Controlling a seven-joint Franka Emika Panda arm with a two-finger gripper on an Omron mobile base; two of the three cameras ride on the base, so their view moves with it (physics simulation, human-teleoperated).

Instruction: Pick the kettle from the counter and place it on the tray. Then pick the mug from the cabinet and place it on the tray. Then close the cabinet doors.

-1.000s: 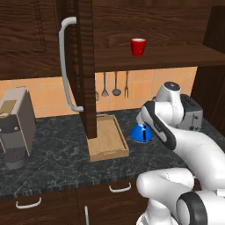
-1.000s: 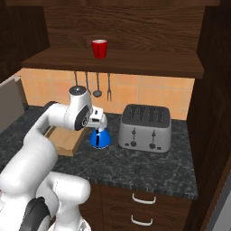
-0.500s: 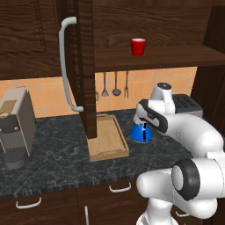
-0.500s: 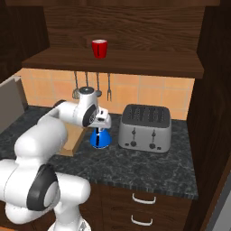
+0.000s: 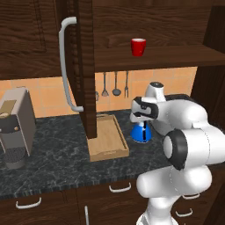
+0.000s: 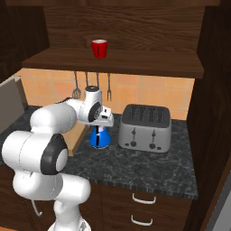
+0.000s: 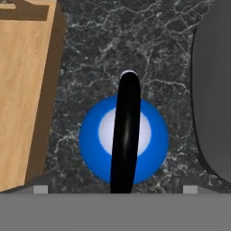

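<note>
The blue kettle (image 5: 141,132) (image 6: 99,138) stands on the dark marbled counter (image 5: 52,162) between the wooden tray (image 5: 107,141) and a toaster. My gripper (image 5: 141,117) (image 6: 103,122) hangs straight above it, open. In the hand view the kettle (image 7: 94,140) lies below with its black handle (image 7: 126,135) running between the two widely spread fingertips (image 7: 40,189) of the gripper (image 7: 115,188), which hold nothing. The tray (image 7: 22,90) lies just beside it. The red mug (image 5: 138,46) (image 6: 99,48) sits on the cabinet shelf (image 5: 154,59). One cabinet door (image 5: 85,66) stands open, above the tray.
A silver toaster (image 6: 145,127) (image 7: 214,90) stands close on the kettle's other side. A coffee machine (image 5: 15,125) sits at the counter's left end. Utensils (image 5: 115,83) hang on the tiled wall behind. The open door's bar handle (image 5: 66,66) sticks out over the counter.
The arm's elbow has swung round and the hand has settled a little closer over the kettle. Kettle, tray and mug have not moved.
</note>
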